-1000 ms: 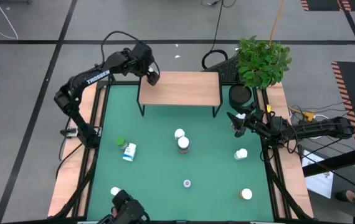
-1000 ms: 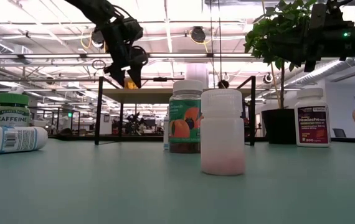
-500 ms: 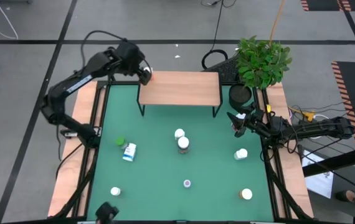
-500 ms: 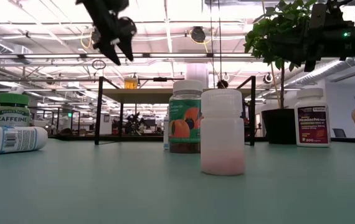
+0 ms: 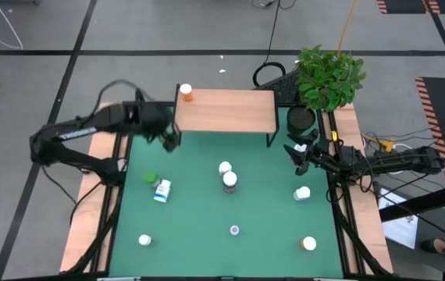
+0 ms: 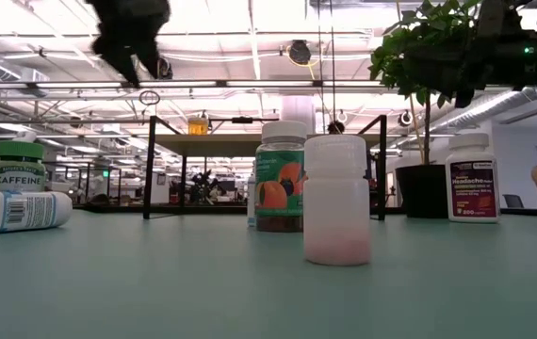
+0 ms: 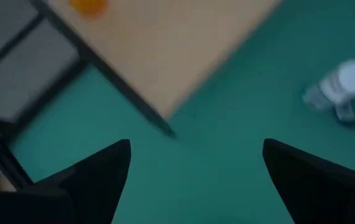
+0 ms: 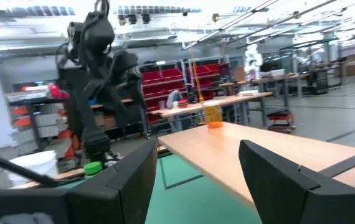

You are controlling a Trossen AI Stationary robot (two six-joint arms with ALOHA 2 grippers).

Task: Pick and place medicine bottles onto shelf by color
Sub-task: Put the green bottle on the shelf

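Note:
An orange medicine bottle (image 5: 185, 94) stands upright on the far left corner of the shelf (image 5: 225, 111); it also shows in the low view (image 6: 198, 124) and in the left wrist view (image 7: 88, 5). My left gripper (image 5: 169, 140) hangs open above the green mat, beside the shelf's near left leg, with nothing between its fingers (image 7: 196, 146). Several other bottles stand on the mat, among them two white-capped ones (image 5: 227, 174) at the middle, a green one (image 5: 151, 178) and a lying blue-labelled one (image 5: 161, 190). My right gripper (image 5: 297, 150) waits open at the right edge.
A black plant pot (image 5: 302, 119) with a leafy plant stands at the far right, beside the shelf. More white bottles stand at the right (image 5: 303, 193), near right (image 5: 309, 243) and near left (image 5: 144, 240). Wooden boards border the mat on both sides.
My left gripper has drawn away from the shelf's far left corner, first up and leftward, then toward the table's near edge, to a spot over the mat by the shelf's left leg. The orange bottle stays upright on the shelf corner, now uncovered.

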